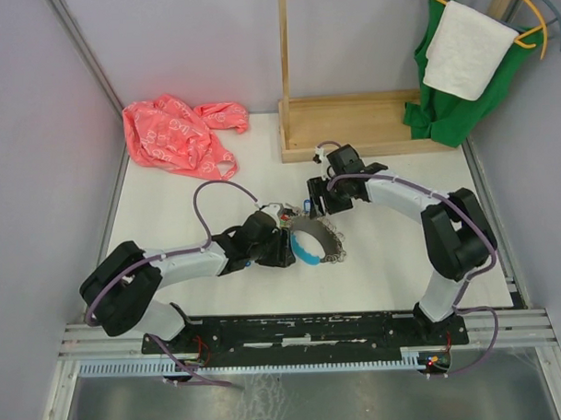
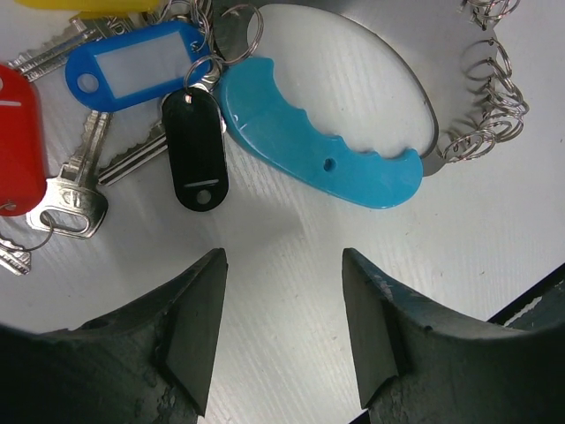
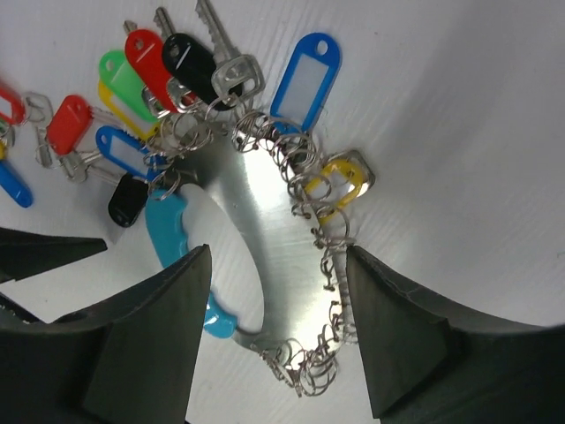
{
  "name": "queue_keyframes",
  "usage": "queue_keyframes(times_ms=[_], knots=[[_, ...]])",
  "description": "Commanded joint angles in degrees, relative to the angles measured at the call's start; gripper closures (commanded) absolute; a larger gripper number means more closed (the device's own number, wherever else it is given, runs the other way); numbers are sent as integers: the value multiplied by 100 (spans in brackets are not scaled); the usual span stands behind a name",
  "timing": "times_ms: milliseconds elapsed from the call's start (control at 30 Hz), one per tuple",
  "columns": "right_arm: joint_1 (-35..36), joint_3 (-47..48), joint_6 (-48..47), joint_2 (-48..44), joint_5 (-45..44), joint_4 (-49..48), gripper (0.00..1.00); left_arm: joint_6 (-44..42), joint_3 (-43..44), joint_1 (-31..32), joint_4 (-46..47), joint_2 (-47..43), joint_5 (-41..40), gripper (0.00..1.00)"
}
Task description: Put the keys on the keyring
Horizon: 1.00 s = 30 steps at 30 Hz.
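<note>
The left hand [image 2: 282, 274], black fingers spread and holding nothing, points at the large keyring of grey coiled metal with a light-blue plastic sleeve [image 2: 318, 141]. The keyring lies flat on the white worktop [image 2: 494, 230] just ahead of that hand, with the sleeve's long axis slanting across the gap between the fingers. The small silver keys with coloured oblong tags [image 2: 75, 199] fan from the sleeve's left end, and the right hand [image 3: 278, 265], likewise spread and empty, hangs over the ring's far side; I judge the left nearer the sleeve.
</note>
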<state>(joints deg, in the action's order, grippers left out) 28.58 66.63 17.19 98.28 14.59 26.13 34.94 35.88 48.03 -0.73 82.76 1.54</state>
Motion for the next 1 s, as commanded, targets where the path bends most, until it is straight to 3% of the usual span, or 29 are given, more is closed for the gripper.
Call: queue_keyframes(times_ms=[0,133,333,833,967], knots=[[-58,557,-269,543,2,-122,31,-96,235,6,215,81,-135,39],[-55,701,-173,981,255,-256,33,-126,262,-13,162,146,-182,41],[-63,343,-70,1166,402,-406,46,-183,303,-71,138,215,-224,44],[-53,-1566,671,-379,268,-984,85,-406,866,-168,204,929,-180,43],[-46,-1805,854,-825,272,-1147,88,-438,1060,-172,283,1233,-39,43]])
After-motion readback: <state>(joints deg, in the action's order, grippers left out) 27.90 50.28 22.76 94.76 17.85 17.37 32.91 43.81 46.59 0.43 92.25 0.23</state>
